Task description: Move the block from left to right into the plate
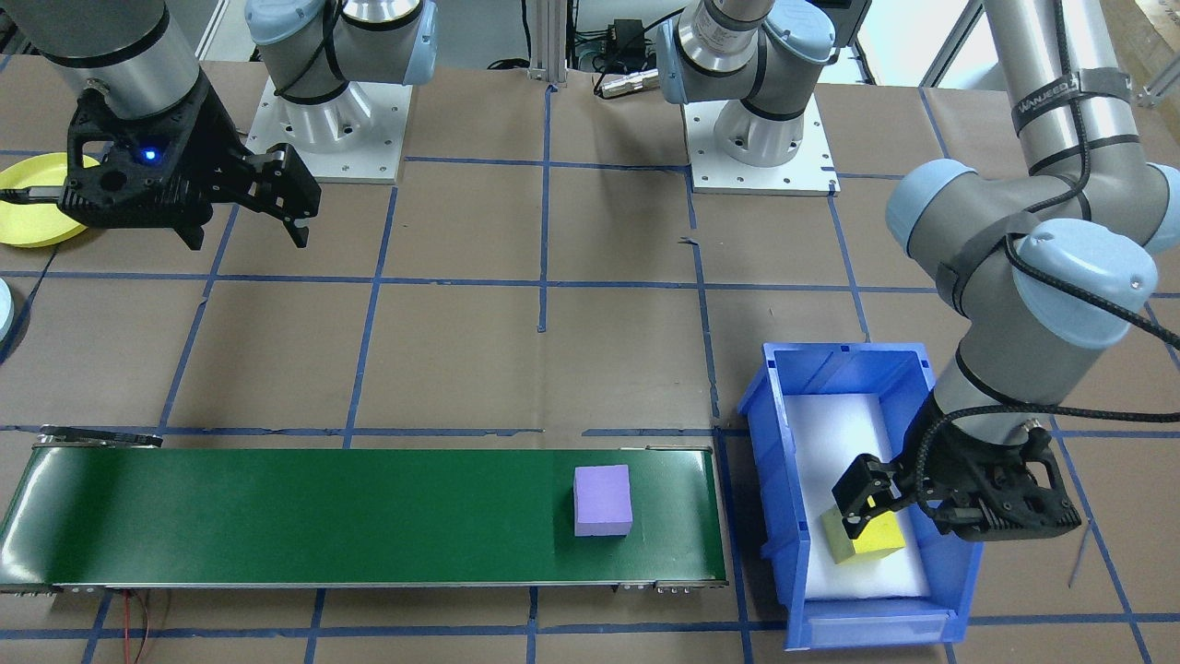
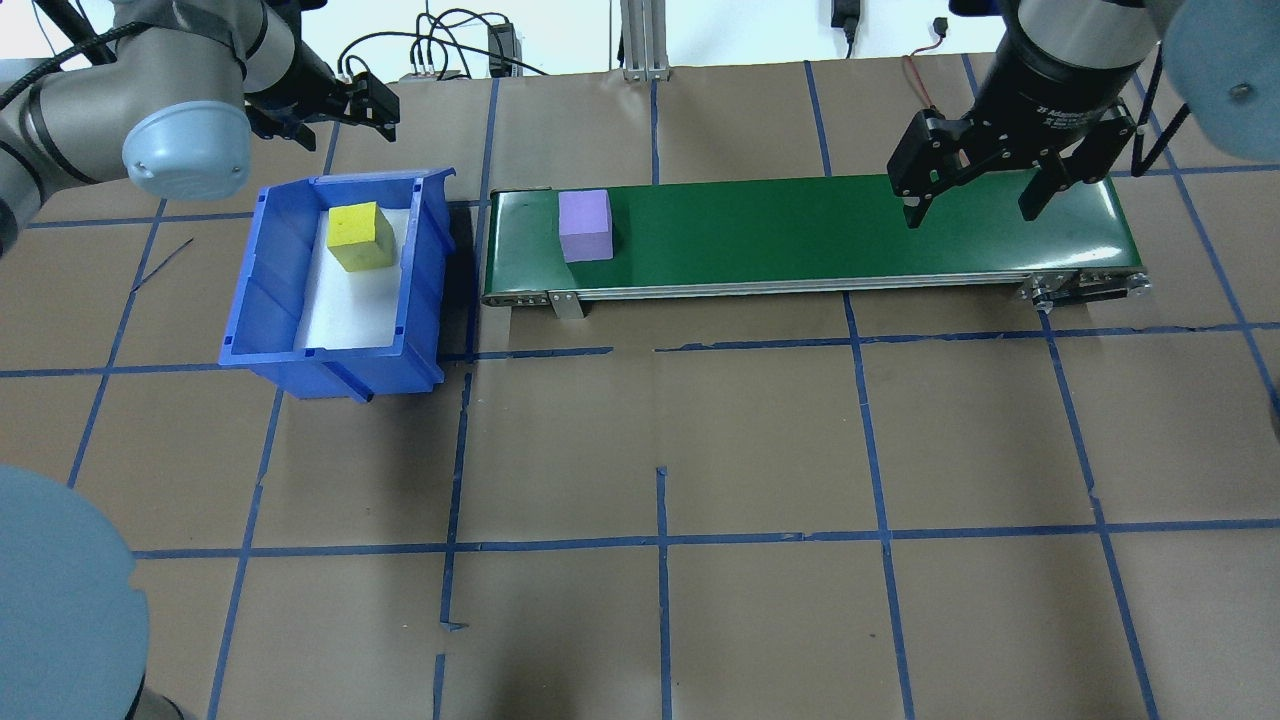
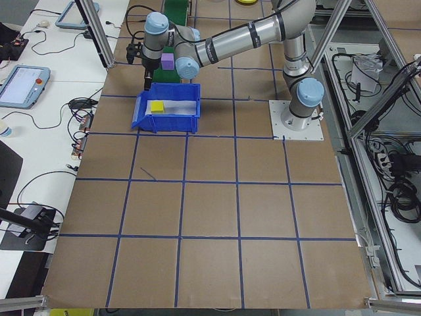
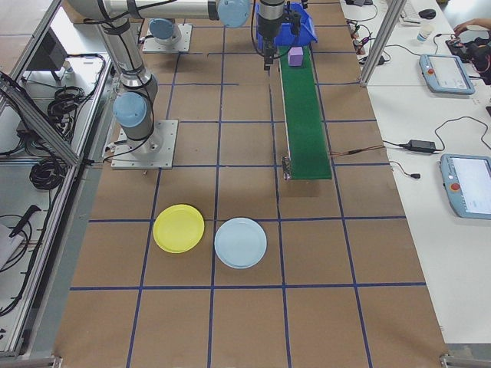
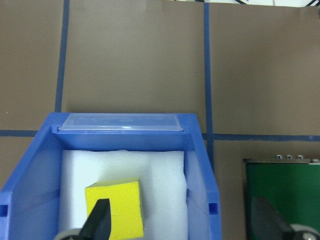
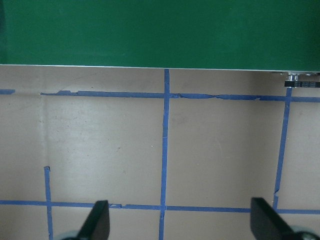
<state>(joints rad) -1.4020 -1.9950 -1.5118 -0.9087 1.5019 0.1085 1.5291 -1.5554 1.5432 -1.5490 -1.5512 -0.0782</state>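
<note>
Front-facing: my left gripper hangs spread above the yellow foam cube in the blue plastic bin; my right gripper hangs agape. Overhead: a purple foam cube sits on the green conveyor belt. Right side: the round yellow plastic plate lies well apart. I judge the foam light and squashy; pinch opposite flat faces.

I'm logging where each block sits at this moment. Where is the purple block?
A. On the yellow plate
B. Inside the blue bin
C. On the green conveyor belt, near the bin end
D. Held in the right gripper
C: the purple block rests on the green conveyor belt close to the blue bin, which holds only the yellow block; the right gripper is open and empty.
</note>
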